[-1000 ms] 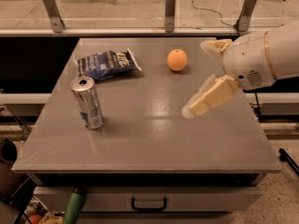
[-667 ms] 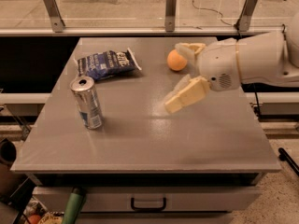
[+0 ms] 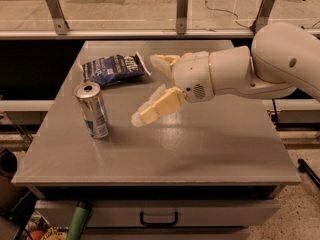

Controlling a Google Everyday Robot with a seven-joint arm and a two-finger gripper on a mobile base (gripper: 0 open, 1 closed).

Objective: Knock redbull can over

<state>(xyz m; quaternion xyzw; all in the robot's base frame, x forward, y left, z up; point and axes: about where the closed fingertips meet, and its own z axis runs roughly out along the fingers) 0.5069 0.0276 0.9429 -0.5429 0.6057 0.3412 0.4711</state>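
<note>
The redbull can [image 3: 93, 110] stands upright on the left side of the grey table [image 3: 200, 149], silver with blue panels and a shiny round top. My gripper [image 3: 144, 89] hangs over the middle of the table, to the right of the can and apart from it. Its two cream fingers are spread open and hold nothing. The lower finger [image 3: 159, 107] points toward the can, with a gap of about one can width between them. The white arm [image 3: 260, 69] reaches in from the right.
A dark blue chip bag [image 3: 114, 68] lies behind the can at the back left. The orange fruit is hidden behind my arm. A glass rail with metal posts [image 3: 182, 11] runs behind the table. A drawer handle [image 3: 158, 219] sits below the front edge.
My arm has moved left across the table, closer to the can, and now covers the orange. The can and the chip bag have not moved.
</note>
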